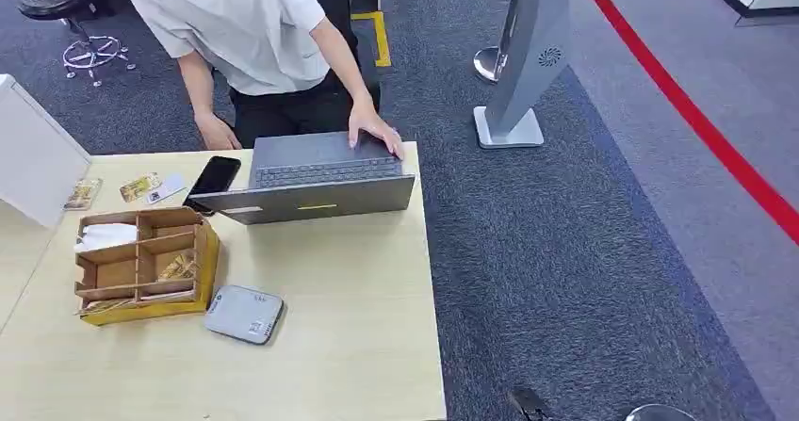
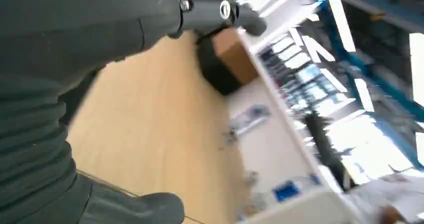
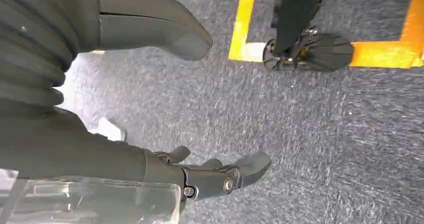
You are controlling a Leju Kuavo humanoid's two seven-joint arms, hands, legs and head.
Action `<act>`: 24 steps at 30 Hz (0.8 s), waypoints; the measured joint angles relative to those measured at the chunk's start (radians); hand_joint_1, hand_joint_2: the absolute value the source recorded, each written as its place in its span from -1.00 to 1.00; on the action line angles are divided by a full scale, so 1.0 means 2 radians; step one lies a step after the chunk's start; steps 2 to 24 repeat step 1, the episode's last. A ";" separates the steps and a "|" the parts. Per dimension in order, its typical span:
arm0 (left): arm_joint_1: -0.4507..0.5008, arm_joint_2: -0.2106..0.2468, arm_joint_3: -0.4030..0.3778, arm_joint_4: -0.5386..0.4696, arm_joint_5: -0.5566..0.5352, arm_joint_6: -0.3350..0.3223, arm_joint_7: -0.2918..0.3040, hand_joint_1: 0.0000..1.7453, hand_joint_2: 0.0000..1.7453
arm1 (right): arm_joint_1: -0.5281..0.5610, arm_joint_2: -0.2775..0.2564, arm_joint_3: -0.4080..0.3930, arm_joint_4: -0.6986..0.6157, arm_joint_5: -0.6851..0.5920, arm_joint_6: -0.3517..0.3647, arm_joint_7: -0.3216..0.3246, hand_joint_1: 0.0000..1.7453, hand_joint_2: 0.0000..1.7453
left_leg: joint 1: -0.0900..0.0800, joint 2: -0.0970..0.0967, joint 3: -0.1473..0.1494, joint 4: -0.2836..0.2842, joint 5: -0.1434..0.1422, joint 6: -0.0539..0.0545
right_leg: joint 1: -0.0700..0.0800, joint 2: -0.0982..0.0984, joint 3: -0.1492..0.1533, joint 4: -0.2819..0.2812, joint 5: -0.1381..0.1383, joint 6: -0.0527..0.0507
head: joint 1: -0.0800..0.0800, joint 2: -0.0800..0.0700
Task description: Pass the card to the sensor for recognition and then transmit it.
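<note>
A flat grey sensor (image 1: 244, 315) lies on the pale wooden table (image 1: 358, 299), beside a yellow-and-wood organizer (image 1: 146, 266). One compartment of the organizer holds a patterned card (image 1: 177, 267). More cards (image 1: 139, 187) lie loose on the table behind it. My left hand (image 2: 75, 83) hovers over the tabletop (image 2: 150, 124), with its fingers (image 2: 220, 11) and thumb (image 2: 150, 209) apart and nothing between them. My right hand (image 3: 100, 83) hangs over grey carpet, its fingers (image 3: 220, 176) spread away from the thumb (image 3: 165, 31), holding nothing.
A person (image 1: 254, 35) leans over an open laptop (image 1: 316, 176) at the table's far edge, with a black phone (image 1: 213, 178) beside it. A white partition panel stands at the left. On the carpet to the right stand a grey kiosk (image 1: 528, 54) and a red barrier belt (image 1: 697, 120).
</note>
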 joint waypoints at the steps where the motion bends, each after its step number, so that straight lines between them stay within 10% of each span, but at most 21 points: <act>1: -0.010 0.004 0.022 0.025 0.003 -0.014 0.000 -1.00 1.00 | -0.001 -0.001 0.002 0.000 0.001 0.001 0.000 -1.00 1.00 | 0.000 0.000 0.000 0.000 0.000 0.000 | 0.000 0.000 0.000 0.000 0.000 0.000 | 0.001 0.000; 24: -0.010 0.004 0.022 0.025 0.003 -0.014 0.000 -1.00 1.00 | -0.001 -0.001 0.002 0.000 0.001 0.001 0.000 -1.00 1.00 | 0.000 0.000 0.000 0.000 0.000 0.000 | 0.000 0.000 0.000 0.000 0.000 0.000 | 0.001 0.000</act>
